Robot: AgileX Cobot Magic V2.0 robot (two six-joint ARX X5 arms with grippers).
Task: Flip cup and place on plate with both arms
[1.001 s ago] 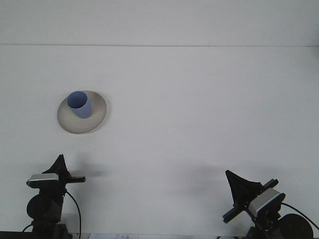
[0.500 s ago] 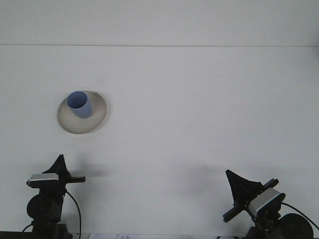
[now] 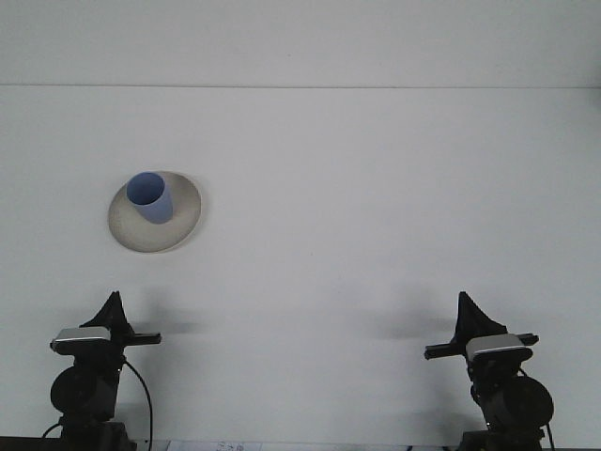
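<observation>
Straightened now, right claw points ahead over white table; grip state unclear.

I log one cup standing mouth up on the plate, which lies on the table at my left, well forward of both arms. Left gripper sits at the near left edge, right gripper at the near right, both apart from the plate.

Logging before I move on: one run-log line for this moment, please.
blue cup: upright on plate | left pincer: retracted, empty | right pincer: retracted, empty
</observation>
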